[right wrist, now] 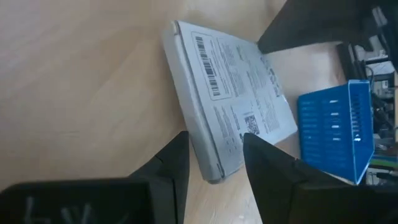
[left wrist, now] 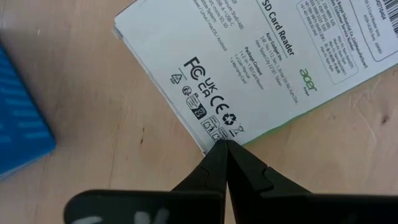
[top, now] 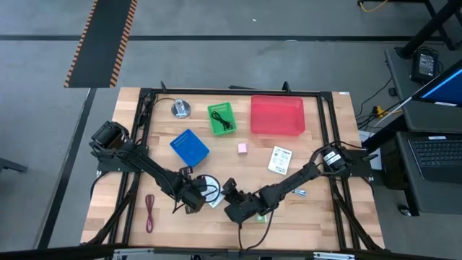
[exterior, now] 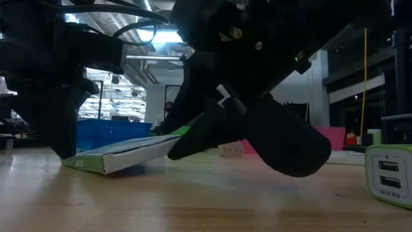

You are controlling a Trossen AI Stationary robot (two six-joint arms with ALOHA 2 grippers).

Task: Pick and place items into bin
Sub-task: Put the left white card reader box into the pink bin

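A white green-edged packet [left wrist: 249, 68] lies tilted between my two grippers near the table's front [top: 214, 198]. Its low end rests on the wood by my left gripper [exterior: 77, 162]. Its other end is raised. My left gripper [left wrist: 225, 144] is shut, with its tips at the packet's edge. My right gripper [right wrist: 214, 162] is open, with the packet's raised end [right wrist: 214, 168] between its fingers. A second white packet [top: 280, 159], a pink cube [top: 242, 147], a dark red cord [top: 150, 211] and a blue-silver piece [top: 298, 192] lie on the table. The red bin [top: 277, 115] stands at the back. My left gripper touches the packet's printed top face at its edge near a corner [left wrist: 219, 132] with its shut fingertips, coming down from above. That end of the packet lies on the table. My right gripper comes in at a slant, low over the table, one finger [right wrist: 174, 168] under the packet's raised end and one [right wrist: 267, 168] over it. The gap is wider than the packet. I cannot tell whether the packet lies on the lower finger.
A blue box [top: 190, 146] lies behind the left gripper. A green basket with a black cable [top: 222, 119] and a round silver object [top: 180, 109] lie at the back left. A green-and-white block [exterior: 389, 174] stands near the table's front right.
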